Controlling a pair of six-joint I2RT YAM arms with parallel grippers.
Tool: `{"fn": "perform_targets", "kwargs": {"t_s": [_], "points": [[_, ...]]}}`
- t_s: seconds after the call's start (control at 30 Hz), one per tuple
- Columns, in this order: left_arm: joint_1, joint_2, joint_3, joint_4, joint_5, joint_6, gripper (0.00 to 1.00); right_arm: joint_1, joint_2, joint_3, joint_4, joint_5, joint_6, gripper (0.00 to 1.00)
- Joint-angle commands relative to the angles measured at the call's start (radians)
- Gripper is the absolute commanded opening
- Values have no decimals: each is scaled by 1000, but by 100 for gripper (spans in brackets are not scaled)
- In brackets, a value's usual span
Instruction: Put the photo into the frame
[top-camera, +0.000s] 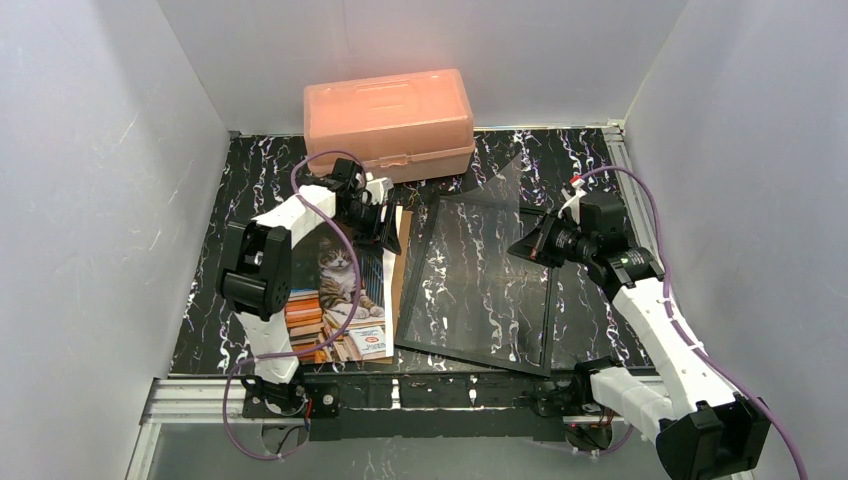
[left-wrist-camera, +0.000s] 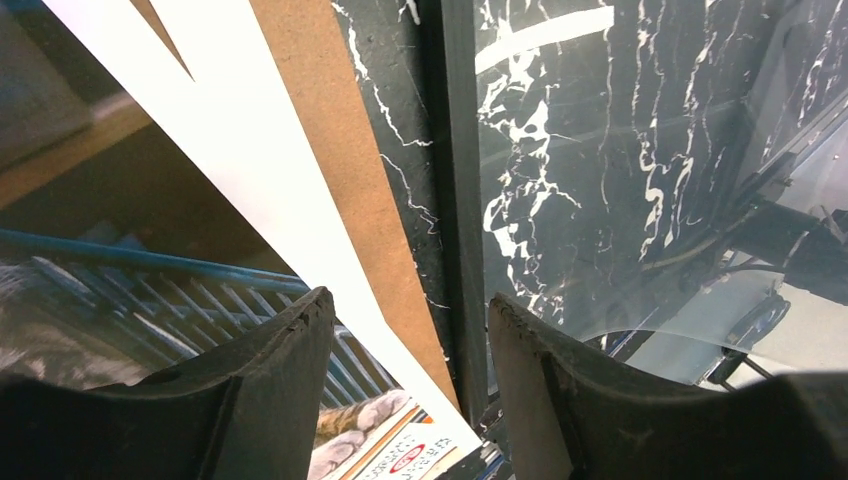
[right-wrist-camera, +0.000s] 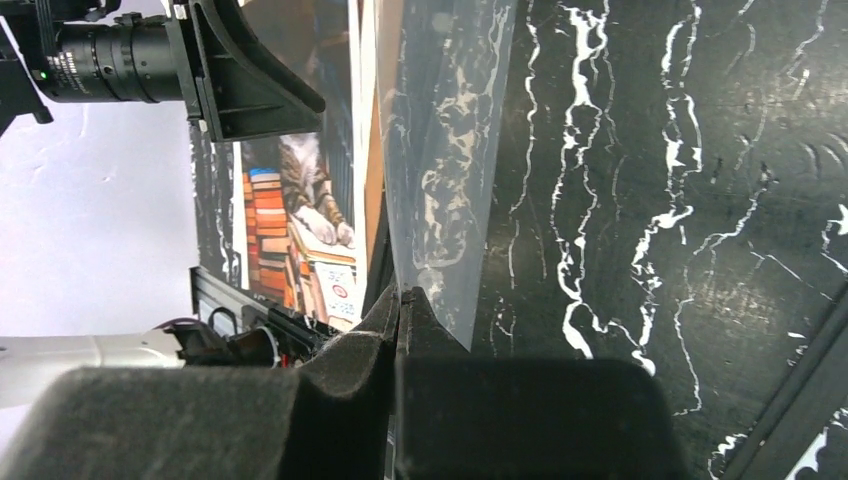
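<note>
The photo (top-camera: 340, 295), a cat beside stacked orange books, lies face up at the near left, partly under my left arm. It also shows in the wrist views (left-wrist-camera: 375, 430) (right-wrist-camera: 300, 215). The black frame (top-camera: 480, 300) lies flat to its right, its left bar (left-wrist-camera: 460, 200) close to the left wrist camera. My left gripper (top-camera: 385, 228) (left-wrist-camera: 405, 315) is open, hovering over the photo's right edge, a white sheet (left-wrist-camera: 250, 150) and a brown board (left-wrist-camera: 340, 150). My right gripper (top-camera: 524, 245) (right-wrist-camera: 400, 297) is shut on a clear pane (right-wrist-camera: 440, 150), holding it tilted up over the frame.
A peach plastic box (top-camera: 390, 120) stands at the back, just behind my left gripper. White walls close in the black marbled table (top-camera: 250, 190) on three sides. The brown board's edge (top-camera: 401, 262) sits between photo and frame.
</note>
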Motion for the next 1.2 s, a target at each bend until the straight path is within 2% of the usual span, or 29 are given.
{"fn": "perform_targets", "kwargs": {"t_s": [0.0,0.13,0.3,0.43,0.73,0.93,1.17], "points": [[-14,28,-23,-2,13,27,55,2,-28,-32,-21,40,-21,1],[-39,38,-47,22,11,31,52,2,-37,-64,16,20,18,3],[-65,40,-64,51,22,22,48,2,-18,-26,-44,73,-13,38],[-68,42,-55,56,18,20,46,2,19,-14,-83,105,-58,47],[-67,36,-66,61,8,31,44,2,83,-49,-51,126,-94,48],[-67,40,-62,59,3,35,44,2,103,-46,-45,145,-106,41],[-67,44,-55,54,6,33,43,1,101,-90,16,133,-81,27]]}}
